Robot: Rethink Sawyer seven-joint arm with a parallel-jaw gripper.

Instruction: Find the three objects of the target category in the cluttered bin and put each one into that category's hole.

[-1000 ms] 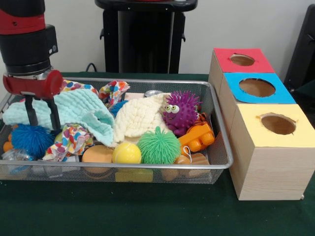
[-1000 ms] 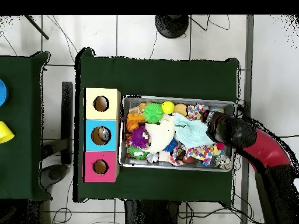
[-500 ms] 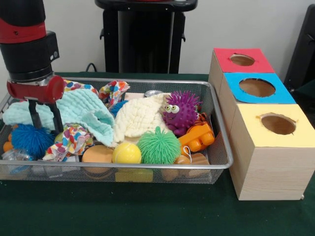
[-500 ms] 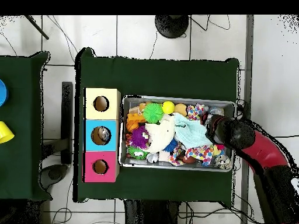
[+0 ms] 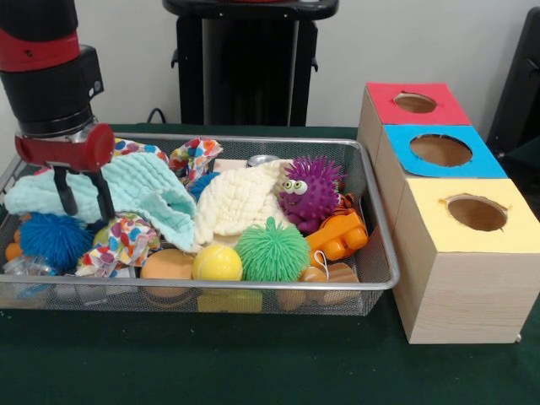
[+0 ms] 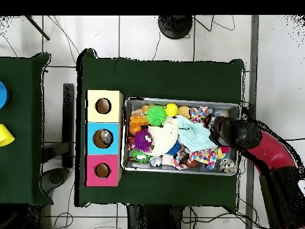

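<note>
- Wire-mesh bin (image 5: 371, 211): the landmark; it stands on the green cloth-covered table (image 5: 253, 363) and is crowded with toys and cloths.
- Gripper (image 5: 83, 196): it hangs over the bin's left end in the front view, its two dark fingers (image 5: 105, 198) parted and empty, their tips just above the mint-green cloth (image 5: 135, 190).
- Blue spiky ball (image 5: 53, 239): below the gripper, near the bin's left front corner.
- Dotted multicolour cloth (image 5: 122, 240): just right of the blue ball, under the edge of the mint cloth.
- Cream cloth (image 5: 240, 202): at the bin's middle, touching the purple spiky toy with eyes (image 5: 310, 190).
- Green spiky ball (image 5: 272, 251), yellow ball (image 5: 218, 263) and orange ball (image 5: 166, 266): in a row along the bin's front wall.
- Orange plastic toy (image 5: 339, 236): at the bin's right end.
- Three wooden boxes: just right of the bin, with red top (image 5: 415, 103), blue top (image 5: 440, 150) and yellow top (image 5: 477, 213), each with a round hole.
- No writing or label can be read on anything.
</note>
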